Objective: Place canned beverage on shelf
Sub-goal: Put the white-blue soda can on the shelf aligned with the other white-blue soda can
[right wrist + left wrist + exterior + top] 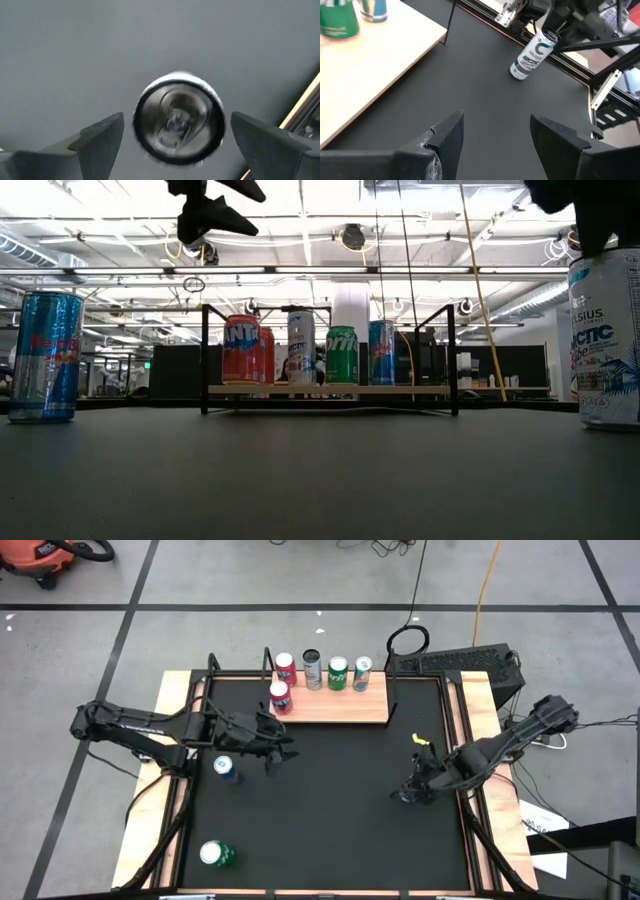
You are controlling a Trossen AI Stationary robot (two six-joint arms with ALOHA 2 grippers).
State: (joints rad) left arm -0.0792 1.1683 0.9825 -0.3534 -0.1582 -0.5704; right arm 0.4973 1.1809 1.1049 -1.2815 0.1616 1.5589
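Observation:
A white can (178,122) stands upright on the black tabletop near the right edge; it also shows in the left wrist view (532,54) and the low view (606,340). My right gripper (177,120) is open above it, pointing down, one finger on either side of the can's top, apart from it. In the high view my right gripper (410,790) hides the can. My left gripper (281,747) is open and empty above the table, left of centre. The wooden shelf (345,707) at the far edge carries several upright cans.
A blue can (224,768) stands near the left gripper and a green can (214,854) near the front left corner. A red can (280,697) stands on the shelf's near left part. A small yellow thing (421,741) sits on my right gripper.

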